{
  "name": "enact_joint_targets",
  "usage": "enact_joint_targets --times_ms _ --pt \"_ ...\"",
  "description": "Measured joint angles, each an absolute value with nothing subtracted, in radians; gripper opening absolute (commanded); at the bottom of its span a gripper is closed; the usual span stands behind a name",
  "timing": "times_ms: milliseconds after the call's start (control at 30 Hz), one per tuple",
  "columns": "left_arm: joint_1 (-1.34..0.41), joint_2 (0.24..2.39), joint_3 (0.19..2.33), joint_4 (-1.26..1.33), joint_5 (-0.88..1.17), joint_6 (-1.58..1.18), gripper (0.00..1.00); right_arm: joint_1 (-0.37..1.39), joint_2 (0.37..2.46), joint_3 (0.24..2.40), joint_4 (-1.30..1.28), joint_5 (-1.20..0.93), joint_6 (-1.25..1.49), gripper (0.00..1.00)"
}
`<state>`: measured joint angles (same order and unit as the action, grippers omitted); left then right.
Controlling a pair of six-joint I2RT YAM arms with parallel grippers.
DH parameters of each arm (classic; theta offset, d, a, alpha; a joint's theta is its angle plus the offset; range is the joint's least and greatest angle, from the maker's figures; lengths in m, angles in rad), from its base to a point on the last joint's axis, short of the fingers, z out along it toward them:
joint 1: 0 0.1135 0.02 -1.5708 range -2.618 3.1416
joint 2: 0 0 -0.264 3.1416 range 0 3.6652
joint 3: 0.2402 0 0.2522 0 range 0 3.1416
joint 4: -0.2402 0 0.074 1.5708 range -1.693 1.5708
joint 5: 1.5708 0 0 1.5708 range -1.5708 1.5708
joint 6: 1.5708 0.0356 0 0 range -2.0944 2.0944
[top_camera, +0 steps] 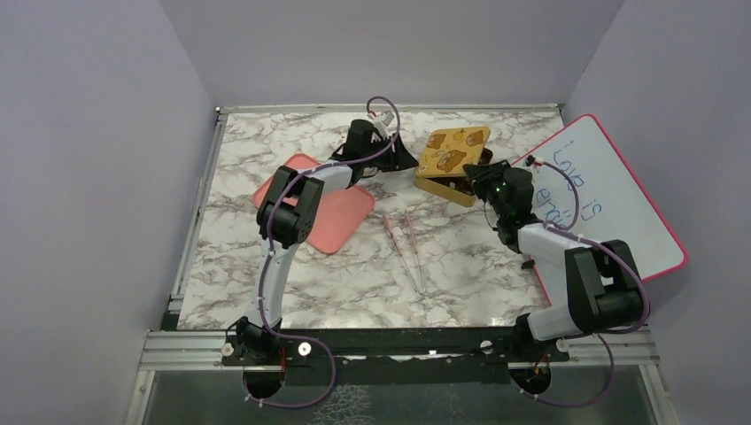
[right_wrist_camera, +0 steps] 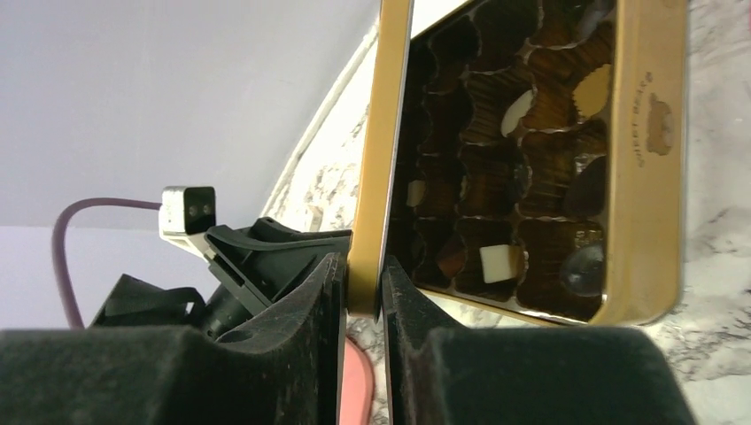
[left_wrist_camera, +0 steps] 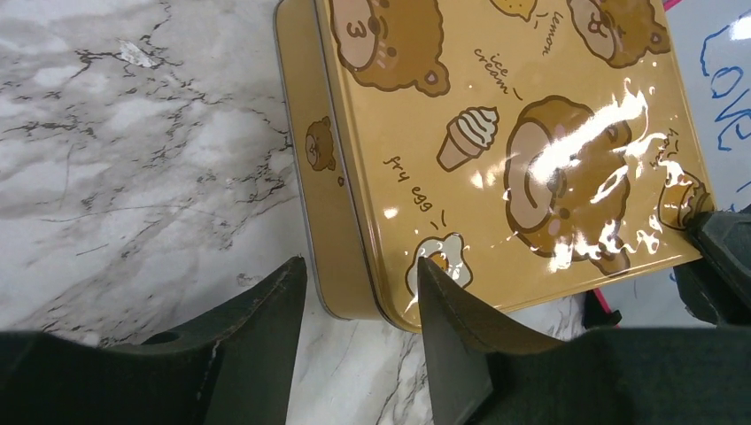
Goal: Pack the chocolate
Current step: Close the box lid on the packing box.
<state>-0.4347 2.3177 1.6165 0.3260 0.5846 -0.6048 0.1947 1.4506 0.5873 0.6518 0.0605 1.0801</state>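
Observation:
The chocolate pieces [right_wrist_camera: 499,263], mostly dark with a few cream, sit in the compartments of the gold box [right_wrist_camera: 642,159]. Its bear-printed lid [top_camera: 453,148] is tilted up over the box. My right gripper [right_wrist_camera: 363,266] is shut on the lid's edge [right_wrist_camera: 383,133]; in the top view it [top_camera: 479,179] is at the box's near right corner. My left gripper [left_wrist_camera: 359,285] is open, its fingers astride the near corner of the box [left_wrist_camera: 305,168] and lid [left_wrist_camera: 514,133], not touching. In the top view it [top_camera: 404,159] is at the box's left side.
A pink tray [top_camera: 329,212] lies left of the box under the left arm. Pink tweezers [top_camera: 403,241] lie on the marble in front of the box. A whiteboard with a pink rim [top_camera: 611,199] lies at the right edge.

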Motion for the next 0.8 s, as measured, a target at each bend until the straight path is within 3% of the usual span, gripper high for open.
enact_joint_targets --times_ms 333,467,800 --pt "-0.441 2.354 1.637 0.343 0.614 -0.603 0.4 0.183 1.445 0.593 0.522 0.102 1.027 0.41" --pt "-0.441 2.363 1.646 0.351 0.62 -0.603 0.4 0.183 1.433 0.613 0.462 0.132 1.01 0.52" --pt "-0.446 2.367 1.649 0.359 0.621 -0.603 0.4 0.183 1.419 0.823 0.1 0.297 0.99 0.71"
